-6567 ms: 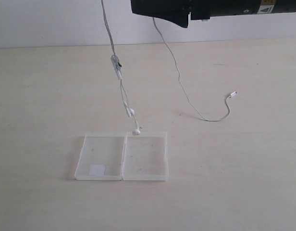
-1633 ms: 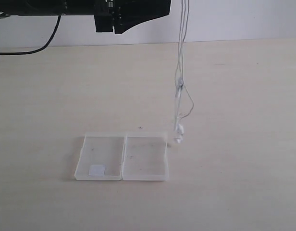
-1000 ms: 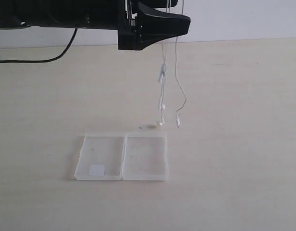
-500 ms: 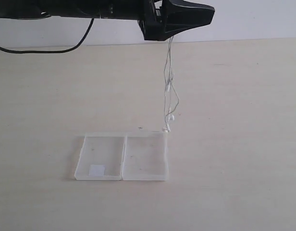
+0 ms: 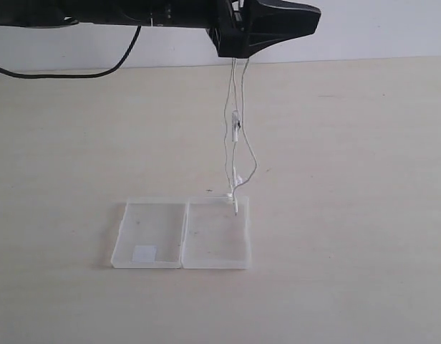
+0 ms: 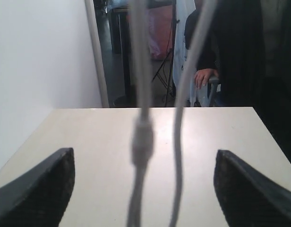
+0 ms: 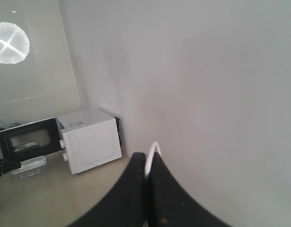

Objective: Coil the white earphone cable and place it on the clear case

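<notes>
The white earphone cable (image 5: 237, 126) hangs in two thin strands from above the top edge of the exterior view. Its lowest end (image 5: 236, 203) hangs in the air in front of the right half of the clear case (image 5: 152, 233), which lies open and flat on the table. My left gripper (image 5: 296, 20) is high over the table, open. Both strands (image 6: 141, 137) pass, blurred, between its black fingers (image 6: 37, 191) without touching them. My right gripper (image 7: 146, 161) is shut on a loop of the white cable (image 7: 153, 150); it is outside the exterior view.
The case's left half holds a small white patch (image 5: 143, 253). A black lead (image 5: 77, 73) trails off the left arm at the back left. A white microwave (image 7: 91, 139) and wall fill the right wrist view. Bare table surrounds the case.
The left arm swept right earlier and has now stopped. The hanging cable swung left, and its end still hangs in the air.
</notes>
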Tool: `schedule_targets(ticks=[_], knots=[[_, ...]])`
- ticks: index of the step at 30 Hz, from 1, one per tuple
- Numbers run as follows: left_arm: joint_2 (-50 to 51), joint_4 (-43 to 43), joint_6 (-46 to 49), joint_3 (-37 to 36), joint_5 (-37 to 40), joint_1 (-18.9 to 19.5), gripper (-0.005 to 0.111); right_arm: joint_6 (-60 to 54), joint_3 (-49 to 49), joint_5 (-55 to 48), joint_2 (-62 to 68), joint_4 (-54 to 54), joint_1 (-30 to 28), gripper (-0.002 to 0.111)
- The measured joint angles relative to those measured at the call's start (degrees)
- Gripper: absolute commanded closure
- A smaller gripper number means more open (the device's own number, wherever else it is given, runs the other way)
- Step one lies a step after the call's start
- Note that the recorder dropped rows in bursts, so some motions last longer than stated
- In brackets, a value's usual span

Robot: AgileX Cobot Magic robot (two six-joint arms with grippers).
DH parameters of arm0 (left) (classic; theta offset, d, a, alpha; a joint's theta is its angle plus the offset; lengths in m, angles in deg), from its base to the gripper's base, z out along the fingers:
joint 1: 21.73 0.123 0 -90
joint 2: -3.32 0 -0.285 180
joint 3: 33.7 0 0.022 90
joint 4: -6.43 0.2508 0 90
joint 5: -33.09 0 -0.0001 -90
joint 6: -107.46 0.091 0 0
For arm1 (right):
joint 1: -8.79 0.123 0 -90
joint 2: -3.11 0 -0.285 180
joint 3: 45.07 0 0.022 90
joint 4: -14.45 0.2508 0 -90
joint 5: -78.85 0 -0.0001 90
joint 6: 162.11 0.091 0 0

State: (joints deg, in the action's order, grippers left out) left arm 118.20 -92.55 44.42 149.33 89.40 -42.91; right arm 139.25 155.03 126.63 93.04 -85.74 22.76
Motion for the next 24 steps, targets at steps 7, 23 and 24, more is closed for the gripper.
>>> schedule_targets(ticks=[7,23,24], knots=[[0.0,0.0,-0.1,0.0,-0.7,0.0,0.030,0.0,0.0,-1.7,0.0,0.0,0.0,0.108],[5.1,-0.2,-0.2,0.1,-3.0,0.0,0.048,0.0,0.0,-2.9,0.0,0.0,0.0,0.108],[5.1,-0.2,-0.2,0.1,-3.1,0.0,0.052,0.0,0.0,-2.9,0.0,0.0,0.0,0.108]])
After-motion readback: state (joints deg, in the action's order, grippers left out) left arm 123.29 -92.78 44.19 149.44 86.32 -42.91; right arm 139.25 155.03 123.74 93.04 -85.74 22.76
